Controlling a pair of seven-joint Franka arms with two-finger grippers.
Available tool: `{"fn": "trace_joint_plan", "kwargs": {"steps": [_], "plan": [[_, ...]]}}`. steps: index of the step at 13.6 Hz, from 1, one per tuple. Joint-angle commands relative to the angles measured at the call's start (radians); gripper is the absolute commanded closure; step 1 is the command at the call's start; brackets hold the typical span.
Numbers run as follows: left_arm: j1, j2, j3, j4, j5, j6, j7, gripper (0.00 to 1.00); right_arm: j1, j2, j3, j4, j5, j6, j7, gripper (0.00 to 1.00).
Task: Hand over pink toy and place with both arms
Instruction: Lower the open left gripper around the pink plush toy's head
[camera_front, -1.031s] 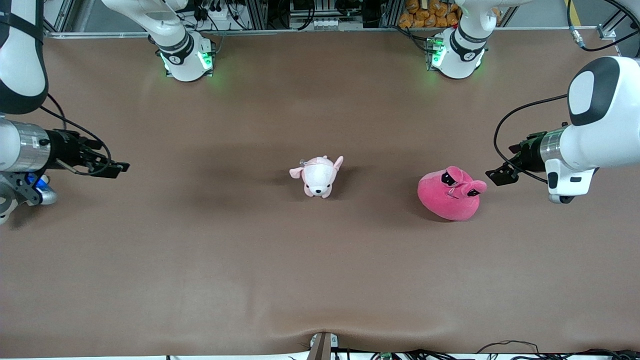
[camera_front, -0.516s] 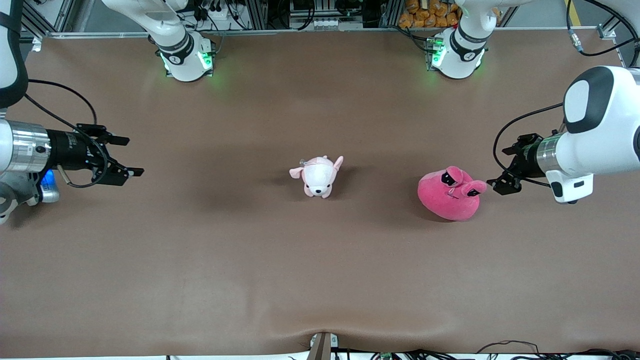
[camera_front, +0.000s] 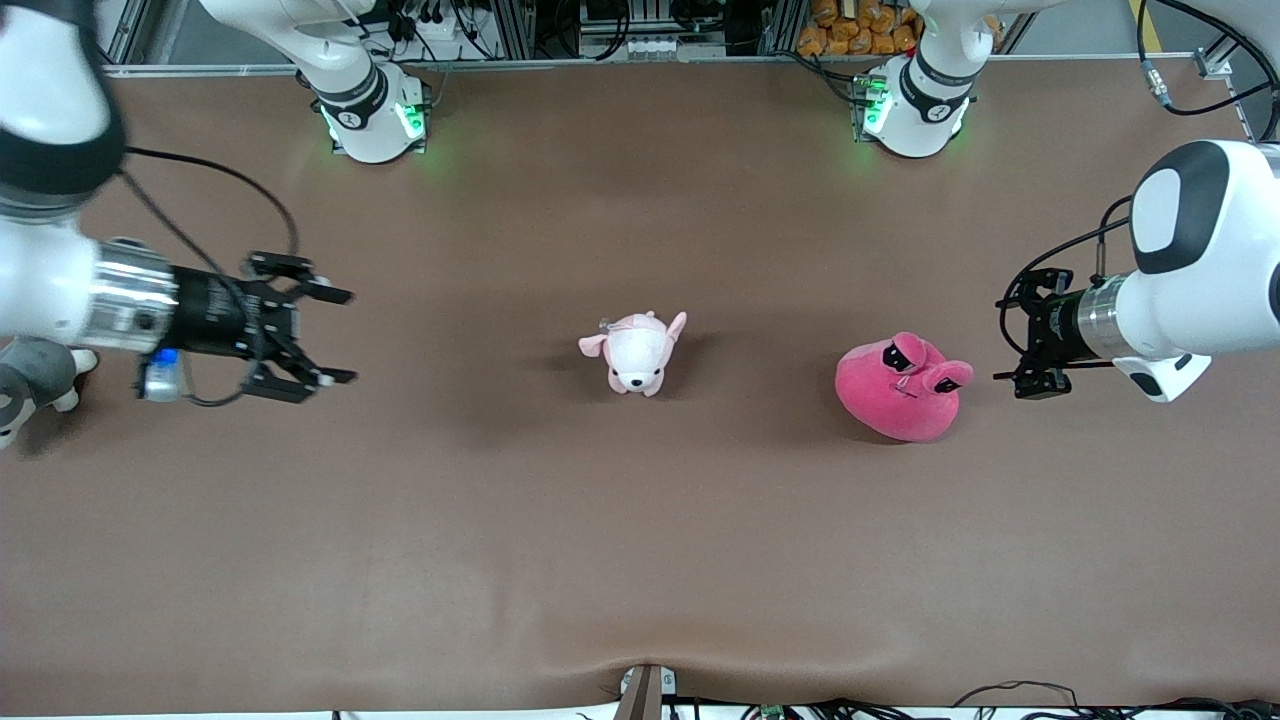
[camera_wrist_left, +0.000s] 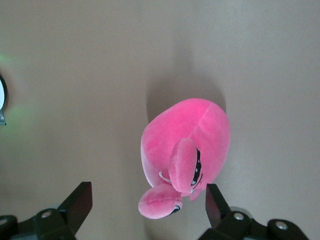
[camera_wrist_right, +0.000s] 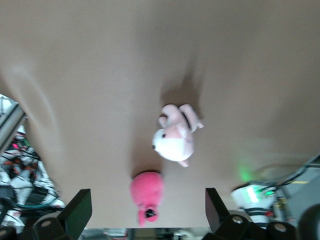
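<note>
You have a wide brown worktop (camera_front: 640, 560) in front of you, with both arm bases standing along its edge farthest from the front camera.

The right arm (camera_front: 60, 290) comes in at its own end of the worktop. Its right gripper (camera_front: 335, 335) hangs over bare worktop with the fingers spread wide apart and nothing between them. It points toward the middle of the worktop, well apart from both toys there.

The left arm (camera_front: 1190, 270) reaches in from its own end. Your left gripper (camera_front: 1025, 335) hangs well above the level of the pink toy (camera_front: 903, 388), on the side toward the left arm's end of the worktop, with a small gap showing between them in the front view. Its fingers stand apart and hold nothing. In the left wrist view the pink toy (camera_wrist_left: 186, 155) lies ahead of the two open fingertips (camera_wrist_left: 80, 202), with its stalk eyes turned toward the gripper.

The pink toy rests on the worktop between the middle and the left arm's end. It is untouched by either gripper.

A smaller pale pink and white plush animal (camera_front: 636, 352) sits near the middle of the worktop, well apart from the pink toy. The right wrist view shows both toys at a distance.

A grey and white plush animal (camera_front: 30, 385) lies at the right arm's end of the worktop, partly hidden under that arm.
</note>
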Motion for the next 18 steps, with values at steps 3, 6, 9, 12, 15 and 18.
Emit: {"fn": "trace_joint_plan", "kwargs": {"steps": [3,6,9,12,15,18], "plan": [[0.008,0.043,-0.002,0.008,0.023,0.036,-0.135,0.0,0.052,-0.02,-0.006,-0.066,0.019,0.064,0.103,0.0],[0.01,0.057,-0.006,0.002,0.011,0.053,-0.185,0.0,0.044,-0.018,-0.006,-0.072,0.021,0.057,0.099,0.0],[0.011,0.057,-0.007,-0.017,0.009,0.066,-0.185,0.0,0.044,-0.028,-0.01,-0.09,0.009,0.054,0.087,0.0],[0.002,0.071,-0.01,-0.03,0.007,0.118,-0.173,0.0,0.035,-0.032,-0.01,-0.107,0.002,0.051,0.075,0.0],[0.003,0.083,-0.024,-0.05,0.007,0.182,-0.136,0.0,0.006,-0.04,-0.013,-0.112,0.002,-0.013,0.038,0.0],[0.003,0.085,-0.03,-0.08,0.004,0.21,-0.091,0.0,-0.003,-0.041,-0.013,-0.113,0.002,-0.021,0.038,0.0]]}}
